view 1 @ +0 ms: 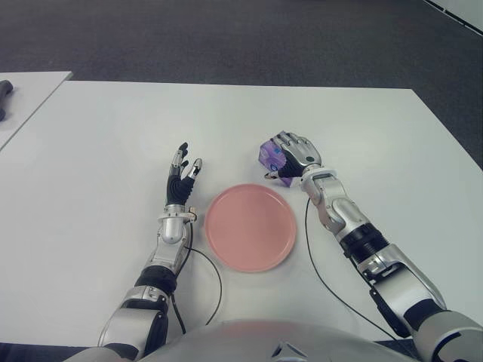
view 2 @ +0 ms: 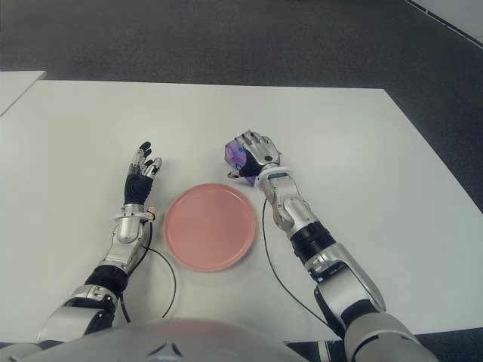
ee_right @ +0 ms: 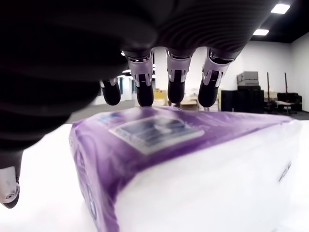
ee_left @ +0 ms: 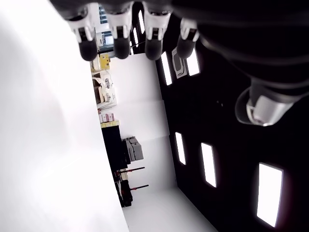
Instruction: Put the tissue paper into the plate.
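— So, what lies nearest to the robot on the white tabletop (view 1: 98, 128)?

— Nearest is the pink plate (view 1: 250, 226), round and with nothing in it. It sits between the two forearms, close to the robot's body. A thin black cable runs along each forearm, on either side of the plate.

— And the left hand (view 1: 182, 175)?

— It shows just to the left of the plate, a little farther from the robot than the far rim. Its fingers (ee_left: 122, 42) are stretched out and relaxed, pointing away from the body, and they hold nothing.

— Where is the tissue paper?

— The tissue paper (view 1: 272, 158) is a purple pack, and it is on the tabletop just beyond the far right edge of the plate, not in the plate. The right hand (view 1: 293, 156) is placed over it from above. The fingertips (ee_right: 145, 94) are just above the top of the pack (ee_right: 193, 164) and the thumb is at its side, but the hand is open and not gripping the pack.

— Anything farther away?

— Beyond the tabletop is dark carpet floor (view 1: 226, 38). At the far left stands a second white table (view 1: 30, 94) with a dark object (view 1: 4, 96) on it; what it is cannot be told.
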Controlling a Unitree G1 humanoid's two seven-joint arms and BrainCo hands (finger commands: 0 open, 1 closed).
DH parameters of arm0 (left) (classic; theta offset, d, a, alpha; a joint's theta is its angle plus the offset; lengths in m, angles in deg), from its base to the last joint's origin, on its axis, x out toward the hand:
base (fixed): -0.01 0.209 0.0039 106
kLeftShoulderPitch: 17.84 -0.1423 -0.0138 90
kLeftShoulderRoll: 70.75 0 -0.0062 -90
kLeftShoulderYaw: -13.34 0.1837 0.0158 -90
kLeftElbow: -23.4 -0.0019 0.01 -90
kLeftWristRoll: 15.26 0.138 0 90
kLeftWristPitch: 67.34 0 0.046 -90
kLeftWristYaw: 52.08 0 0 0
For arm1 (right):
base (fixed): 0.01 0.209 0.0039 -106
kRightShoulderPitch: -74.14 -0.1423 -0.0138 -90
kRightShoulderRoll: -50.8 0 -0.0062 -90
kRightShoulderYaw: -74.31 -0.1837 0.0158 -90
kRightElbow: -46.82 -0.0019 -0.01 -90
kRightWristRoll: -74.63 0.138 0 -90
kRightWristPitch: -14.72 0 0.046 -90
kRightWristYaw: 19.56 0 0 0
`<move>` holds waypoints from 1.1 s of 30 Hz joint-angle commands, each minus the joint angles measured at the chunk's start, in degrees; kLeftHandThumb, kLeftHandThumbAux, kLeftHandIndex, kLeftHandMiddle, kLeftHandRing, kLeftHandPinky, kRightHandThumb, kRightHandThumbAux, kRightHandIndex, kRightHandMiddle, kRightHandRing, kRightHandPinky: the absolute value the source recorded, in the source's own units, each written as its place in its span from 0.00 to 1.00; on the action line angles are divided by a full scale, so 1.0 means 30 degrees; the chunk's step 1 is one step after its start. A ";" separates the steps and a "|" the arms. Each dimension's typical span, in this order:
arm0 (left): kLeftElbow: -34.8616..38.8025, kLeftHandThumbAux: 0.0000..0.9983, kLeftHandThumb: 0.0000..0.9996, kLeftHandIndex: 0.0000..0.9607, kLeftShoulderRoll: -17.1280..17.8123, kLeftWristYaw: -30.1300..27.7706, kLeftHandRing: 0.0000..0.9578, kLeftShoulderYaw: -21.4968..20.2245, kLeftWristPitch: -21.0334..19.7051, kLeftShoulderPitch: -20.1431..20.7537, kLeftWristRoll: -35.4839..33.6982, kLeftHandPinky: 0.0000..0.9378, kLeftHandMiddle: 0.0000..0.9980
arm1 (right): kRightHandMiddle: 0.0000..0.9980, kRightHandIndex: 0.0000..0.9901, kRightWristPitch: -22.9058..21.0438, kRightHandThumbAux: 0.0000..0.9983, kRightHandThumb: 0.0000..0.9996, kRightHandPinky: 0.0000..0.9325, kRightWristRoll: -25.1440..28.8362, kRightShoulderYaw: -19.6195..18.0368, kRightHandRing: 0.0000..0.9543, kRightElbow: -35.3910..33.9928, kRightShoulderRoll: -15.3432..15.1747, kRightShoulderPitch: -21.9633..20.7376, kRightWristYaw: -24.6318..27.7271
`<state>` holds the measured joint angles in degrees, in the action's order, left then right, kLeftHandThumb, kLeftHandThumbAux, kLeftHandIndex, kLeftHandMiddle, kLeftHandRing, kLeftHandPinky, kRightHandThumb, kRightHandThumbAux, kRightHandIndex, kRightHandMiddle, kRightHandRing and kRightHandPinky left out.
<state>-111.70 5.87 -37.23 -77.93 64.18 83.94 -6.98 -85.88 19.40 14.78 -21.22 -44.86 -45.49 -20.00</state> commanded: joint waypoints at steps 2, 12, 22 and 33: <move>-0.0643 0.40 0.00 0.00 -0.0351 -0.0029 0.00 0.0031 -0.0122 -0.0997 -0.0072 0.00 0.00 | 0.00 0.00 0.0259 0.49 0.10 0.00 0.0194 0.0032 0.00 0.1624 0.0352 -0.0520 -0.0554; -0.0583 0.40 0.00 0.00 -0.0304 -0.0052 0.00 0.0060 0.0056 -0.1079 -0.0088 0.00 0.00 | 0.00 0.00 0.0443 0.49 0.08 0.00 0.0477 -0.0007 0.00 0.3686 0.0522 -0.1331 -0.1324; -0.0434 0.41 0.00 0.00 -0.0265 -0.0240 0.00 0.0053 0.0198 -0.1237 -0.0192 0.00 0.00 | 0.00 0.00 0.0403 0.49 0.06 0.00 0.0708 0.0073 0.00 0.4876 0.0731 -0.1664 -0.1942; -0.0146 0.40 0.00 0.00 -0.0173 -0.0260 0.00 0.0109 0.0077 -0.1411 -0.0119 0.00 0.00 | 0.01 0.00 0.0475 0.49 0.07 0.00 0.0904 0.0054 0.00 0.5205 0.0797 -0.1622 -0.2044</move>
<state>-110.44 5.67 -37.30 -77.92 64.70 82.65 -7.63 -84.79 21.10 14.76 -7.01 -42.69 -50.62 -26.66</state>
